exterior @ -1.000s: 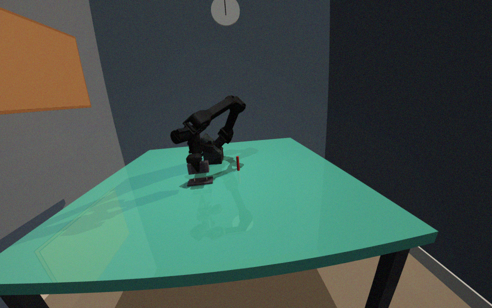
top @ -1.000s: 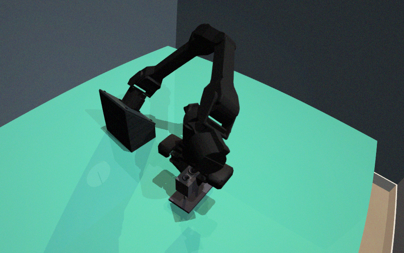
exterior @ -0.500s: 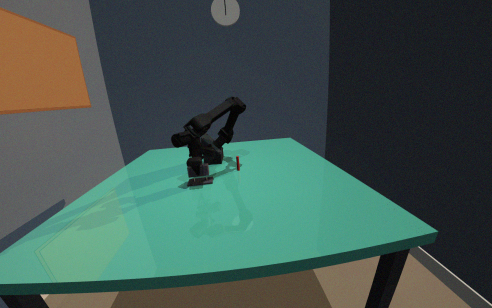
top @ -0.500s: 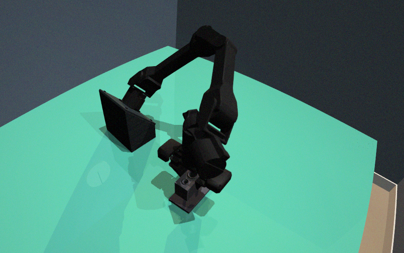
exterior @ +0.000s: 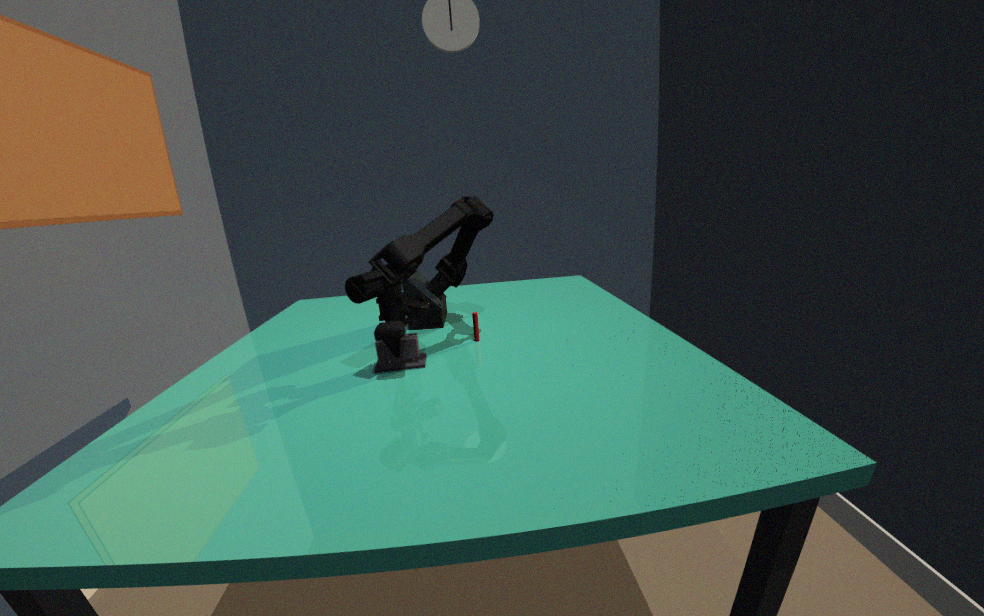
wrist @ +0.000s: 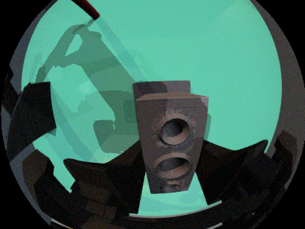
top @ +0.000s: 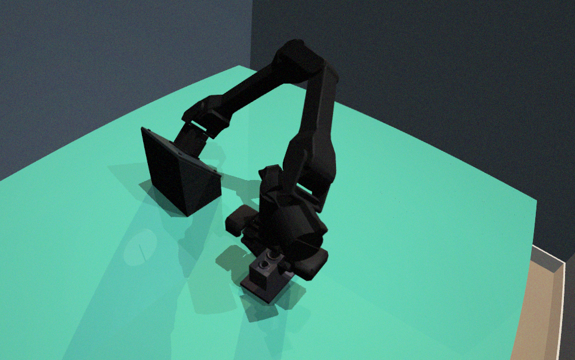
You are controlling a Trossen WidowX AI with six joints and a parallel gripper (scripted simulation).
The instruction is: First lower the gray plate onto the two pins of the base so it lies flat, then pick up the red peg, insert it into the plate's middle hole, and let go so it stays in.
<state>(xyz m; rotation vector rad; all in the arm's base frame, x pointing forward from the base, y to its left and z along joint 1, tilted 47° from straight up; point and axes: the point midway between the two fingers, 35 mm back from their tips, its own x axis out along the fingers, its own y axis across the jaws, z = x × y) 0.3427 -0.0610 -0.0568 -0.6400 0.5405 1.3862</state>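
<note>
Plate [top: 259, 277] [exterior: 402, 350] [wrist: 171, 105] gripped between my fingers, I have my gripper [top: 271, 254] [exterior: 392, 335] [wrist: 165, 137] closed firmly on its sides, right over the base [top: 267, 297] [exterior: 417, 363] [wrist: 176, 86]. I see no gap or pins between the two, so I judge it seated or very nearly so, though I cannot confirm full contact.

If one end hole sits a touch off its pin, pressing on could wedge the plate or shove the base along the table [top: 402, 237] [exterior: 551, 428] [wrist: 227, 56]. Letting go before it is fully down could leave it tilted, and fingers dragging as they open could lift it again.

Its holes face up, in a row along its long axis, which runs lower left to upper right in the top view, apparently in line with the base, and lengthwise up the wrist view. The peg [exterior: 476, 326] [wrist: 87, 8] stands upright, well apart from the base; bumping it later could topple it.
</note>
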